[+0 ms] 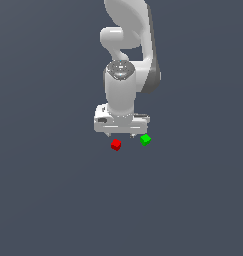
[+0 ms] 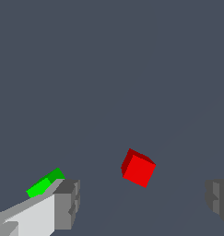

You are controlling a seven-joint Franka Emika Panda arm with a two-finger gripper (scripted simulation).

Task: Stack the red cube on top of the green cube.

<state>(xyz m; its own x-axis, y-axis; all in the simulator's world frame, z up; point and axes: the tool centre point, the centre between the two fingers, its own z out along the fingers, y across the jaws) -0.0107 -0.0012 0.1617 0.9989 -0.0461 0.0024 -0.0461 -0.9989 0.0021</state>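
Between the spread jaws sits the red cube, bright and plain.

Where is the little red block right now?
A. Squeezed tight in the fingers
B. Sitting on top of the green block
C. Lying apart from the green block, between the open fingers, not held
C: in the wrist view the red cube lies alone in the gap between the spread fingers, touching neither, with the green cube off to one side.
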